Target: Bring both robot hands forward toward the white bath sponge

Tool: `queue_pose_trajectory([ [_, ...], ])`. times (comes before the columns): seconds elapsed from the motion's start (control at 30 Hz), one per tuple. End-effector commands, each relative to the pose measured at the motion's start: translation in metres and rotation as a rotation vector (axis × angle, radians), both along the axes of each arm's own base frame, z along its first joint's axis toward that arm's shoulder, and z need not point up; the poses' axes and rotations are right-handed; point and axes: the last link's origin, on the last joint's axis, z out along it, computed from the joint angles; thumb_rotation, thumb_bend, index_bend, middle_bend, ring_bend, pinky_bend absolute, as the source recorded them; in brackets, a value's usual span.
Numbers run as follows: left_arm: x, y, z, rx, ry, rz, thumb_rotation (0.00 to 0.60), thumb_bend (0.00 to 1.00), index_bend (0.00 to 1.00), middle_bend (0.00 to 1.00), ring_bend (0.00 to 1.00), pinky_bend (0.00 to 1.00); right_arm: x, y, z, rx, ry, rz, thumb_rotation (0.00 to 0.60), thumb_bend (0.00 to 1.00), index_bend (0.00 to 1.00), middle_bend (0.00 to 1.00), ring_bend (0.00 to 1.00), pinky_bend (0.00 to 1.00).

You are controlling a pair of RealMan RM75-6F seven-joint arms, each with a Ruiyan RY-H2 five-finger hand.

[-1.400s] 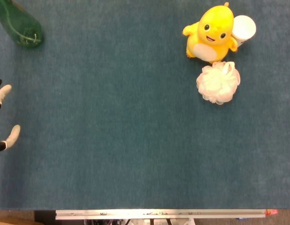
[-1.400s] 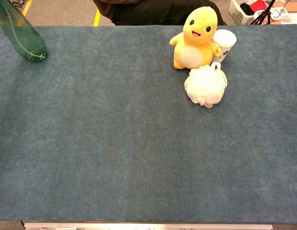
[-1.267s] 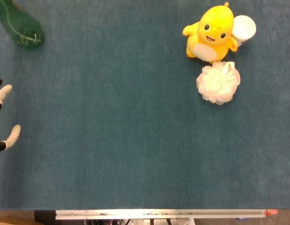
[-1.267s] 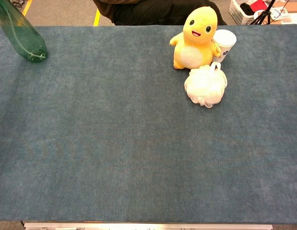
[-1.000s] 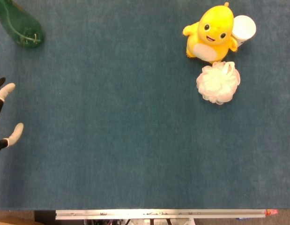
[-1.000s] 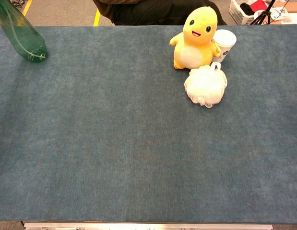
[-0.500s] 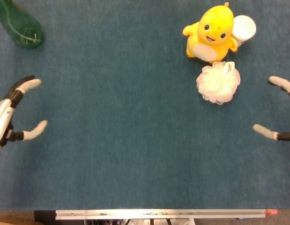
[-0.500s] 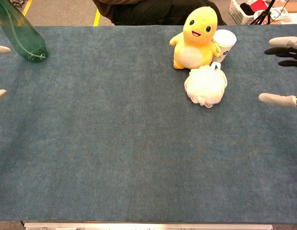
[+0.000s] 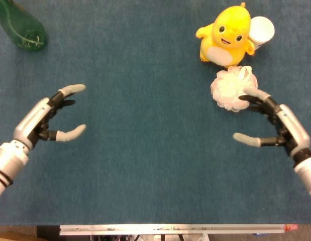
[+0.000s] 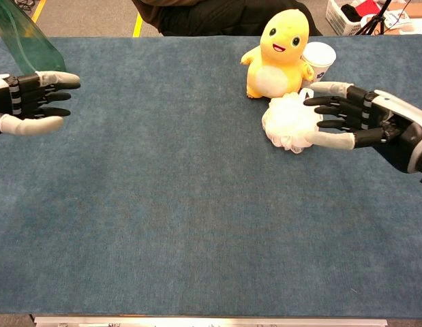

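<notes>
The white bath sponge (image 9: 231,89) (image 10: 287,122) is a fluffy mesh ball lying at the back right of the blue table, just in front of a yellow plush. My right hand (image 9: 273,120) (image 10: 350,122) hovers right beside it, fingers spread apart and holding nothing; its fingertips (image 9: 248,92) reach the sponge's right edge. Whether they touch it I cannot tell. My left hand (image 9: 47,118) (image 10: 30,102) is over the left part of the table, far from the sponge, fingers apart and empty.
A yellow plush toy (image 9: 228,36) (image 10: 277,53) stands directly behind the sponge with a white paper cup (image 9: 261,31) (image 10: 319,60) at its right. A green glass bottle (image 9: 19,26) (image 10: 23,37) lies at the back left corner. The table's front edge (image 9: 170,229) runs along the bottom.
Both hands have come in from the table's sides toward the middle. The right one has reached the sponge's right side; the left has moved rightward and stays far from it.
</notes>
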Motion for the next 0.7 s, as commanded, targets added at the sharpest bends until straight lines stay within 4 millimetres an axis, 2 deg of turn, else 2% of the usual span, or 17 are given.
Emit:
queue_pose_trajectory([
  [0.03, 0.007, 0.006, -0.011, -0.038, -0.059, 0.042, 0.6, 0.31, 0.12, 0.07, 0.0, 0.09, 0.02, -0.003, -0.013, 0.07, -0.081, -0.015, 0.6, 0.07, 0.19, 0.23, 0.11, 0.15],
  [0.23, 0.011, 0.01, -0.024, -0.1, -0.101, 0.1, 0.6, 0.31, 0.12, 0.07, 0.0, 0.09, 0.04, -0.002, -0.028, 0.143, -0.134, -0.041, 0.6, 0.07, 0.19, 0.2, 0.1, 0.14],
  [0.53, 0.016, 0.005, -0.033, -0.162, -0.153, 0.166, 0.6, 0.31, 0.12, 0.06, 0.0, 0.09, 0.059, -0.009, -0.044, 0.195, -0.183, -0.114, 0.6, 0.08, 0.19, 0.18, 0.09, 0.13],
  [0.7, 0.018, 0.003, -0.037, -0.167, -0.142, 0.143, 0.6, 0.31, 0.12, 0.06, 0.0, 0.09, 0.066, -0.011, -0.051, 0.212, -0.177, -0.126, 0.6, 0.08, 0.19, 0.18, 0.09, 0.13],
])
